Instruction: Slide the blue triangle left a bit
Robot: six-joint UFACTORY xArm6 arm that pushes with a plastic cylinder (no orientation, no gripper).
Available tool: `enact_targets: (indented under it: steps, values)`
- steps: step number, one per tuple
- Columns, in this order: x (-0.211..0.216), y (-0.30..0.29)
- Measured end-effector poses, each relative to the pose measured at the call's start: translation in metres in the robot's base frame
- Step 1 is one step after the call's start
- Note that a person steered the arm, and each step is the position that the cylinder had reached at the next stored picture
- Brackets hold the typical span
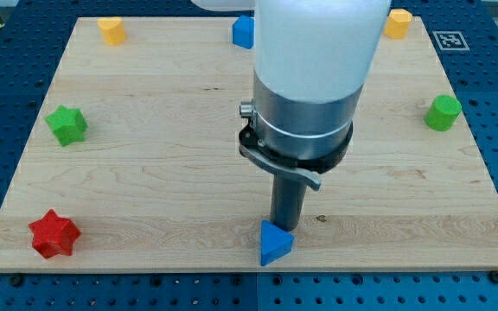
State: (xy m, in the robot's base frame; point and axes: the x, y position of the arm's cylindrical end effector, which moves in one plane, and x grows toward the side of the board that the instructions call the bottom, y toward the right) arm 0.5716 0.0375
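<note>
Blue triangle [274, 243] sits near the table [145, 173] bottom edge, just right of centre. Tool is a plain rod with no jaws, holding nothing; my tip [282, 227] is hidden behind the block's upper edge, apparently touching or just beside it, toward the view's top. Block apex points toward the view's right; no clear long axis. A leftward push likely requires repositioning to the block's right side.

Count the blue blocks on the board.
2: a blue triangle at the view's bottom, just below my tip, and a blue block at the top edge. The arm may hide others.
</note>
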Motion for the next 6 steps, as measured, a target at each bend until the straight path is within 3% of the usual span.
enact_targets:
  steps: [2,3,5,6]
  values:
    - [0.013,0.059]
    - [0.034,0.038]
    - [0.035,-0.021]
    - [0.000,-0.021]
